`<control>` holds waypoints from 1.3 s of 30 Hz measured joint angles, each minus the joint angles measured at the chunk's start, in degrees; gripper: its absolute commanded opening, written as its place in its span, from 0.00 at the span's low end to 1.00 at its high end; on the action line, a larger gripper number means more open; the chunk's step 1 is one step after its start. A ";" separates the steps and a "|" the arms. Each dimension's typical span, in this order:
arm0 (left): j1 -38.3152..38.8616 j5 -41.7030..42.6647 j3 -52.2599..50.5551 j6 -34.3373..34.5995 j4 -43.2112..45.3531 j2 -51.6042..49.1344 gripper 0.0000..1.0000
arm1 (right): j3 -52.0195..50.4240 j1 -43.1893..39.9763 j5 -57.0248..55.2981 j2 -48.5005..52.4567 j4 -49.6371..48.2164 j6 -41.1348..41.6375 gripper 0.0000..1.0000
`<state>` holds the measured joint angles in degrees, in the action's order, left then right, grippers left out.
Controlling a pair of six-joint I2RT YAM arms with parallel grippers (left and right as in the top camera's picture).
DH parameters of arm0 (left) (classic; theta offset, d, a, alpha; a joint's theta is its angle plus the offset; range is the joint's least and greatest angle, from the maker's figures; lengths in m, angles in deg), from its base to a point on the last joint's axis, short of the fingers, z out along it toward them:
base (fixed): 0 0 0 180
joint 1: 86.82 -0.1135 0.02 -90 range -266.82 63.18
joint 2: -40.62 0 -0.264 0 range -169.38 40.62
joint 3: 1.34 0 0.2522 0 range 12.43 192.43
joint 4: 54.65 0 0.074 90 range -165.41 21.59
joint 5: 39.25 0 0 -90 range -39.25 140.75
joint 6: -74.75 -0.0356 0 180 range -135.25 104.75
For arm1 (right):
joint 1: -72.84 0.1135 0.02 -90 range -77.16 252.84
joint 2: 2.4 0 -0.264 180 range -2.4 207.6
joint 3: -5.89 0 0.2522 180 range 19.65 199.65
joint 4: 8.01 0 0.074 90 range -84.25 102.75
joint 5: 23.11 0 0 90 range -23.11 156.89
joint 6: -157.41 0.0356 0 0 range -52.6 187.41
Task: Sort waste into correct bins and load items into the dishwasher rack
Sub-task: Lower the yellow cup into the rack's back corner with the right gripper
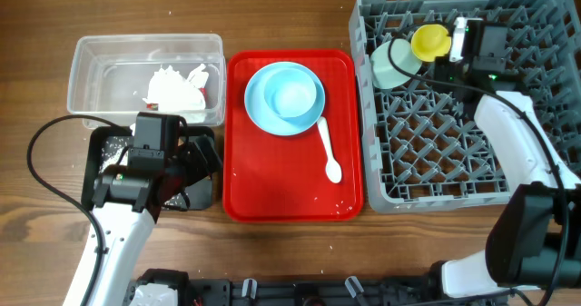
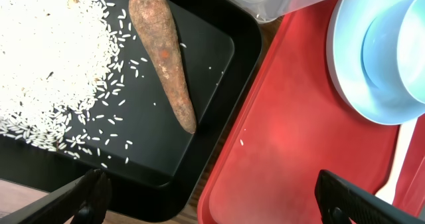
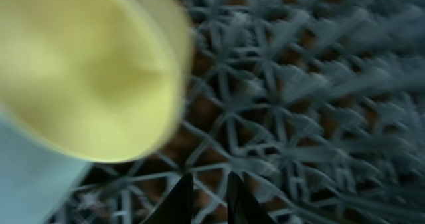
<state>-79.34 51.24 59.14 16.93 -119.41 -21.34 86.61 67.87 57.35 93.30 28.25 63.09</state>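
The black bin [image 2: 199, 58] holds the brown sausage-like piece [image 2: 166, 58] and a heap of rice crumbs [image 2: 46, 58]. My left gripper [image 2: 219, 201] is wide open and empty above the bin's corner and the red tray's edge. The clear bin [image 1: 91, 56] holds the white tissue [image 1: 172, 86] and the wrapper [image 1: 204, 86]. On the red tray [image 1: 272, 197] the light blue bowl [image 1: 295, 95] sits on the light blue plate [image 1: 259, 102], with the white spoon [image 1: 329, 152] beside them. The dishwasher rack [image 1: 436, 152] holds the pale green bowl [image 1: 392, 65] and the yellow cup [image 1: 430, 41]. My right gripper [image 3: 207, 197] is nearly shut and empty beside the cup [image 3: 86, 71].
The left arm [image 1: 136, 174] covers most of the black bin [image 1: 98, 161] in the overhead view. The right arm [image 1: 517, 133] reaches across the rack. Bare wooden table shows in front of the tray and rack.
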 measured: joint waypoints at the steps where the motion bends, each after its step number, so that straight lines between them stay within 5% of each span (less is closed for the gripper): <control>1: 0.00 -0.02 0.00 0.02 0.00 0.00 1.00 | 0.00 -0.72 -0.76 0.00 0.63 0.52 0.15; 6: 0.00 -0.02 0.00 0.00 0.02 0.00 1.00 | 0.00 -3.15 4.13 -0.13 0.76 1.73 0.04; 14: 0.00 0.00 0.00 0.02 0.02 0.00 1.00 | 0.00 -3.04 25.66 -5.09 -0.39 2.40 0.04; 23: 0.00 0.00 0.00 0.02 0.02 -0.02 1.00 | 0.02 -3.08 17.29 3.89 -7.06 2.60 0.04; 34: 0.00 0.00 0.00 0.02 0.04 -0.02 1.00 | 0.04 -3.13 0.13 3.54 0.55 4.50 0.04; 39: 0.00 0.00 0.00 0.00 0.02 -0.02 1.00 | -0.17 -3.28 19.21 -9.46 -6.27 4.52 0.05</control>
<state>-79.34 51.24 59.14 16.93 -119.39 -21.36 86.44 64.59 76.56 83.83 21.98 67.61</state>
